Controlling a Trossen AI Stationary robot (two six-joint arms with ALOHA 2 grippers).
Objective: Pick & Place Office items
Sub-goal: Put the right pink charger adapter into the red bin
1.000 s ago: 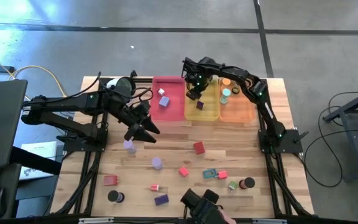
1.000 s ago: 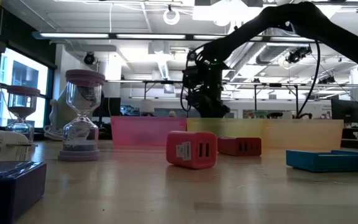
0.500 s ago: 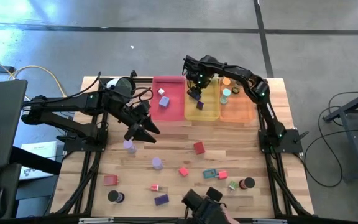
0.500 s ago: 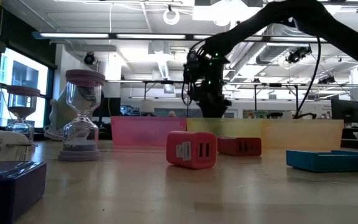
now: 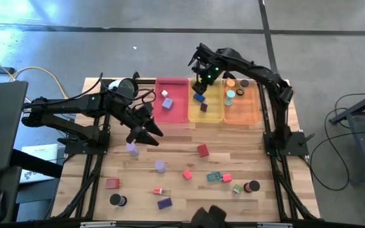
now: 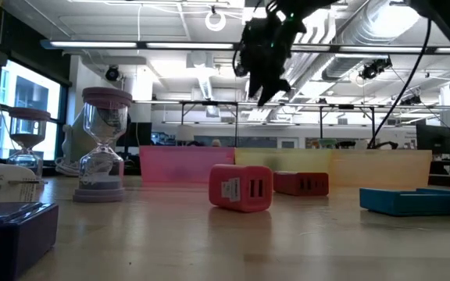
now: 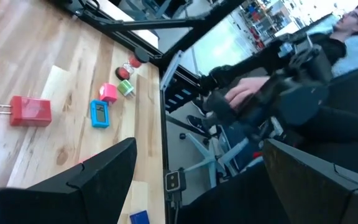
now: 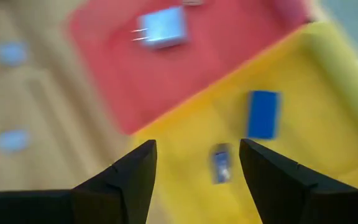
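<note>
The wooden bench (image 5: 170,158) carries three trays along its far edge; the yellow tray (image 5: 209,113) in the middle serves as the landmark. Touching its left side is the pink tray (image 5: 176,111), holding a lavender block (image 5: 167,103) and a small white piece (image 5: 164,94). Touching its right side is the orange tray (image 5: 246,113), with a teal cylinder (image 5: 230,95) and round discs at its far end.

The right gripper (image 5: 199,77) hangs high above the far left part of the yellow tray, jaws released and holding nothing. Below it in the yellow tray lie a blue block (image 8: 263,114) and a smaller dark purple block (image 8: 221,165).

The left gripper (image 5: 146,134) hovers over the bench well to the left of the yellow tray and nearer the front, jaws spread wide and empty, just beside a lavender cylinder (image 5: 132,148).

Most office items lie on the bench in front of the yellow tray: a red block (image 5: 202,150) nearest it, then a second lavender cylinder (image 5: 160,166), a pink block (image 5: 187,175), a teal block (image 5: 213,177), a black disc (image 5: 253,186), a purple block (image 5: 164,203) and a red block at the front left (image 5: 111,183).
</note>
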